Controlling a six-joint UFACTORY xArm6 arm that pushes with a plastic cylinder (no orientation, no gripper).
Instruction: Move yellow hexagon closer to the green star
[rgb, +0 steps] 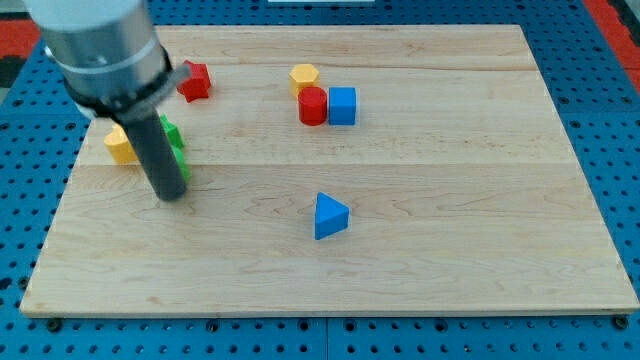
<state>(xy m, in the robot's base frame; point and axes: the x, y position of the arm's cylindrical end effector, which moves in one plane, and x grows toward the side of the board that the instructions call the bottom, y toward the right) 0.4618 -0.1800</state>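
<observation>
The yellow hexagon (304, 76) lies near the view's top centre, just above-left of a red cylinder (313, 105). The green star (175, 146) is at the view's left, mostly hidden behind my dark rod. My tip (171, 195) rests on the board just below the green star, far to the left of the yellow hexagon. Only the star's right edge shows.
A blue cube (342, 105) touches the red cylinder on its right. A red star (194, 81) lies at the upper left. A yellow block (121, 145) sits left of the rod. A blue triangle (330, 216) lies in the middle. The wooden board (480, 200) ends in a blue pegboard.
</observation>
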